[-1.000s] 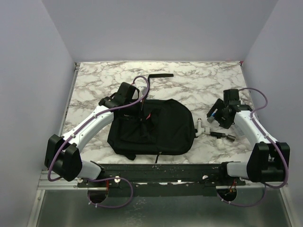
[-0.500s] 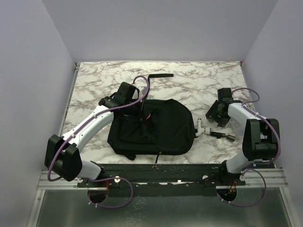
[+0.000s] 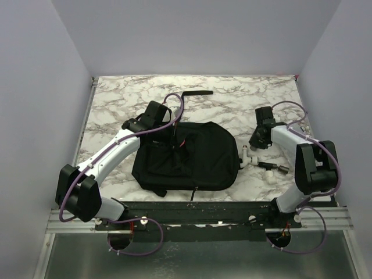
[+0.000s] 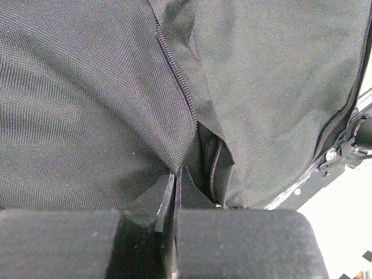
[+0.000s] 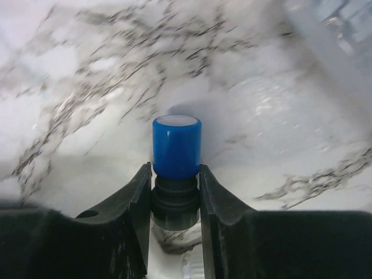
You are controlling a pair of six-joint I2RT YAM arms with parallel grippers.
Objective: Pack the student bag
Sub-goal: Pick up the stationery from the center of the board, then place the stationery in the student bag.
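Observation:
The student bag (image 3: 197,160), a soft black backpack, lies flat at the table's near centre. My left gripper (image 3: 174,138) sits on its upper left part. In the left wrist view that gripper (image 4: 175,173) is shut, pinching the bag fabric (image 4: 87,87) at the edge of a partly open zipper (image 4: 174,75). My right gripper (image 3: 254,143) hangs just right of the bag. In the right wrist view it (image 5: 174,174) is shut on the dark ribbed collar of a blue-capped tube (image 5: 176,146) over the marble.
A small white item (image 3: 246,156) and a dark cylinder with a metal end (image 3: 278,168) lie on the marble table (image 3: 232,110) right of the bag. A black strap (image 3: 197,93) lies at the back. Grey walls enclose the table on three sides.
My right arm has swung left toward the small items beside the bag, and its jaws have closed in around the blue-capped tube. The left arm and bag have not moved.

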